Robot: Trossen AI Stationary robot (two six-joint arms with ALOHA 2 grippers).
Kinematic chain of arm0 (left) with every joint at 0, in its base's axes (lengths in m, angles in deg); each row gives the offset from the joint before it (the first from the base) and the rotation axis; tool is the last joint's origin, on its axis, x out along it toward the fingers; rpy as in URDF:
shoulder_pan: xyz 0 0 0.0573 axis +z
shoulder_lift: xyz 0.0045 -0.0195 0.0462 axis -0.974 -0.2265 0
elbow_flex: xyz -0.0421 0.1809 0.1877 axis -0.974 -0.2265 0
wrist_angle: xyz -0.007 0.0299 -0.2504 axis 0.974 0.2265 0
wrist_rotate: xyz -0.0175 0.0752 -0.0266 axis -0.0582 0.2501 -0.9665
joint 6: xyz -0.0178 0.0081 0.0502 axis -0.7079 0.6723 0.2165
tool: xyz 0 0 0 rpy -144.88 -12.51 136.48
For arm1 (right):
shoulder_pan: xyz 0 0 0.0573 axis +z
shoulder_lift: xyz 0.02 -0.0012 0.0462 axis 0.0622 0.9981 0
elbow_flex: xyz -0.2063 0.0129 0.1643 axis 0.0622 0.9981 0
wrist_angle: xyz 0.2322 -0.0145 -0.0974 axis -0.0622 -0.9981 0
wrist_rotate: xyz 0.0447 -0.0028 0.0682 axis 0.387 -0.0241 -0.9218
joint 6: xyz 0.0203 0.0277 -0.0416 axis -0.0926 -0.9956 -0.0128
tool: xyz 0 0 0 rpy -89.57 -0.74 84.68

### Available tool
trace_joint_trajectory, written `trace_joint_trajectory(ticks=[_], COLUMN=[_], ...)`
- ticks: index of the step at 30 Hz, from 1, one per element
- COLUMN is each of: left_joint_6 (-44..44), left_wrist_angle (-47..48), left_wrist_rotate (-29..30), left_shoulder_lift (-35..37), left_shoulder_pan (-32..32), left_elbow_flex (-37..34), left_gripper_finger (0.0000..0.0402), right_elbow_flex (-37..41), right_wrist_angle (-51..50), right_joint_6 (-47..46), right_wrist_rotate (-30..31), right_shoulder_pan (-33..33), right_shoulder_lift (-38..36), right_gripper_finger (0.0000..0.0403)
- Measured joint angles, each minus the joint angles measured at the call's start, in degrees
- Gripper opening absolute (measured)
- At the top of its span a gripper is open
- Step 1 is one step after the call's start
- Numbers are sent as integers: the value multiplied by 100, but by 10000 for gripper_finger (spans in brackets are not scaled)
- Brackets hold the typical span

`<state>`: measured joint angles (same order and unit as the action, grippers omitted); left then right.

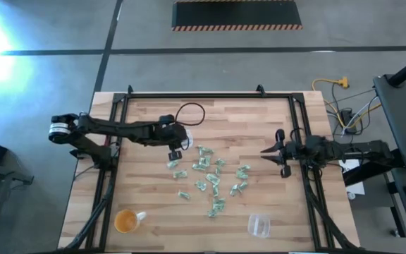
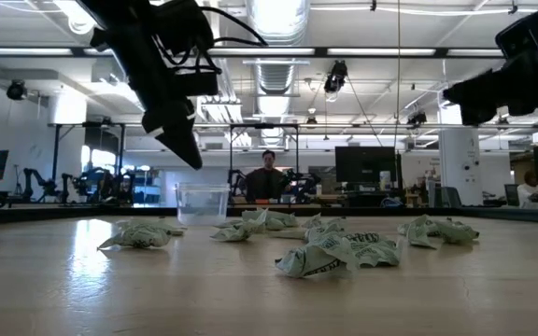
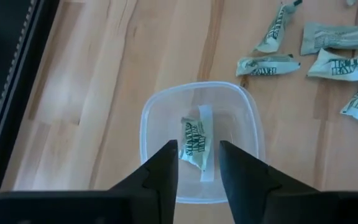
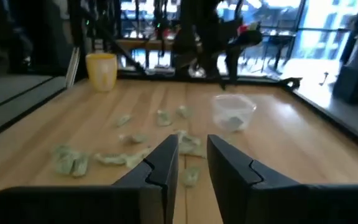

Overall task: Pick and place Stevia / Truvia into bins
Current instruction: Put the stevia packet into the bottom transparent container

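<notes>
Over the table's [image 1: 154, 212] left-centre, the left gripper [image 3: 199, 163] hung with fingers parted above one clear bin [image 3: 199, 142] holding two Truvia packets [image 3: 194, 143]. About twenty more packets [image 1: 210, 176] lay mid-table. The right gripper [image 4: 192, 158], slightly parted and empty, was moving by the right edge; a second bin [image 1: 259, 224] sat at the front edge.

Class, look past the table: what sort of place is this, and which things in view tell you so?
Probably a robotics lab or workshop: exposed ceiling ducts, computer monitors on benches, a person seated behind, and hazard-striped floor matting beside the wooden table.
</notes>
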<state>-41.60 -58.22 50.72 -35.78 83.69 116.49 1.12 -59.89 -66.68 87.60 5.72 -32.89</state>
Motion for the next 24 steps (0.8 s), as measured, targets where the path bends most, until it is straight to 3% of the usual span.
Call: trace_joint_trajectory(ticks=[4, 9, 16, 24], left_joint_6=[-223, -275, -274, -236], left_wrist_angle=[3, -22, -289, -303], left_wrist_rotate=[-59, -55, 34, 50], left_shoulder_lift=[30, 48, 51, 202], left_shoulder_pan=[-175, -472, -838, -1090], left_elbow_flex=[7, 4, -9, -4], left_gripper_finger=[102, 102, 102, 102], right_elbow_flex=[-71, -245, -1054, -1815], right_wrist_angle=[-99, 61, 197, -727], right_joint_6=[-13, -361, -873, -1298], right_wrist_rotate=[-416, -371, -334, 590], right_shoulder_pan=[26, 26, 179, 522], right_shoulder_lift=[567, 1341, 2478, 4331], right_gripper_finger=[81, 81, 73, 59])
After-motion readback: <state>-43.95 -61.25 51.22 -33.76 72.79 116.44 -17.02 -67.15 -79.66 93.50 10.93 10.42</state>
